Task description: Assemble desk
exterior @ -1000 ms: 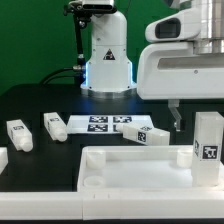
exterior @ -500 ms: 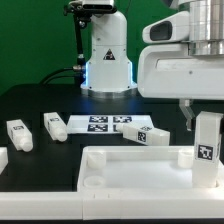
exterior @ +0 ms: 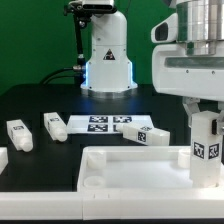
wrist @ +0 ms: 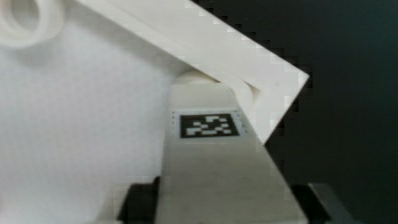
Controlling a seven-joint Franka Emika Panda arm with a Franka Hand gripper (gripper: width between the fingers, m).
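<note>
So far, we judge the build to be barely begun. The desk panel (exterior: 130, 172) lies flat on the black surface (exterior: 40, 100), rim up, nearest the camera in the exterior view. One upright leg (exterior: 207, 150) stands at its corner on the exterior view's right. The tool (exterior: 205, 111) sits over that leg's top. In the wrist view its pads (wrist: 143, 205) lie against both sides of the leg with no gap showing, so we take it as gripping the leg. Whether the leg is fully seated in its socket, we cannot tell.

Three legs remain loose behind the panel: the far leg (exterior: 18, 135), the second leg (exterior: 54, 126) and the third leg (exterior: 150, 135), this last beside the marker board (exterior: 105, 124). By our count, three corners are yet to be filled.
</note>
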